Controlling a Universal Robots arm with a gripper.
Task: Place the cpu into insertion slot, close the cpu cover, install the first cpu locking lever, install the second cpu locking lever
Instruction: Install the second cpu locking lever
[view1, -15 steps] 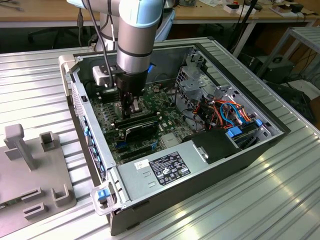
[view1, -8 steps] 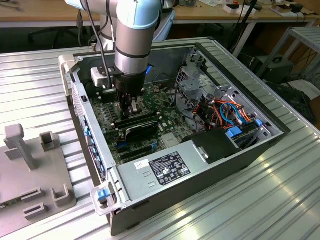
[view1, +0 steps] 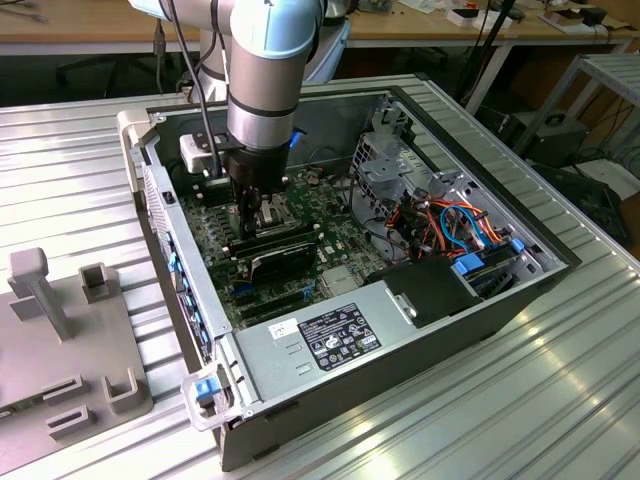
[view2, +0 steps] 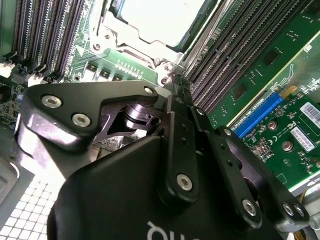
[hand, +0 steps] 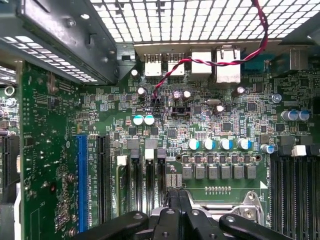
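Progress looks well past the first step: in the second wrist view the cpu (view2: 160, 20), a flat dull silver-grey square, lies seated in the insertion slot (view2: 107, 35) on the green motherboard (view2: 295, 115), between banks of long black memory slots (view2: 240, 55). A thin silvery frame, the cpu cover (view2: 131, 39), appears to lie flat around the chip's edges, so I judge the cover closed. Whether either locking lever is latched I cannot tell; the levers are not clear to me.

The gripper (view2: 180, 82) hangs directly above the near corner of the socket, its dark linkage bunched together with the fingertips drawn to a point at that silvery rim, so the jaws look closed or nearly so. They pinch nothing, not even a lever end. In the exterior view the arm (view1: 262, 95) reaches straight down into the open computer case (view1: 450, 300), which lies on the ribbed metal bench (view1: 560, 400), with the gripper (view1: 250, 205) low over the board.
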